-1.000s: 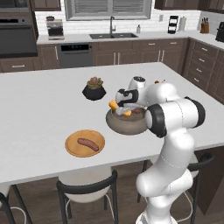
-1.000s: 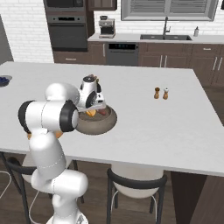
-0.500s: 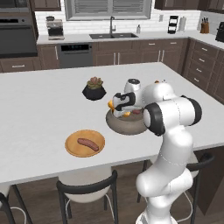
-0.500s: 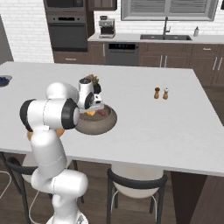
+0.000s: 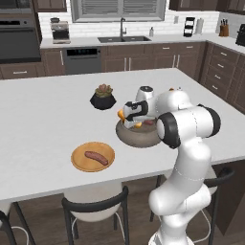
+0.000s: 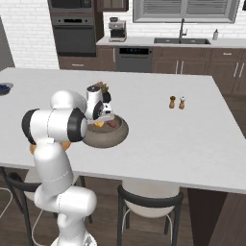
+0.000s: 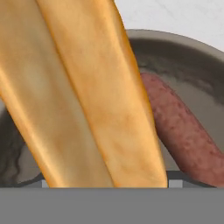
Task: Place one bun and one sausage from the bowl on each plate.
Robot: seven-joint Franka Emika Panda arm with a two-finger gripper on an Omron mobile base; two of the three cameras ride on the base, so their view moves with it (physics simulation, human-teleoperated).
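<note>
Bun [image 7: 87, 100] is the thing that matters now: in the hand view it is very close to the camera, a long golden roll with a split down its length, and its long axis runs from the upper left to the lower middle, toward the fingertips. The tips themselves are hidden, so I cannot tell for certain if the tool [image 5: 128, 116] is closed on the bun. From the left base view the bun appears to sit at the tool, just above the bowl [image 5: 139, 135], so I judge it is probably held.

Beside the bun, inside the bowl, lies a reddish sausage [image 7: 183, 131], which I take to be the second one to serve.

The wooden plate [image 5: 93, 156] lies near the bowl, toward the front edge of the surface [image 5: 43, 119] and on the side away from the arm. It already carries one sausage [image 5: 96, 157] but no bun. So the coming move, as I judge it, goes from the bowl across to this plate, and the bun should be laid beside the sausage there.
</note>
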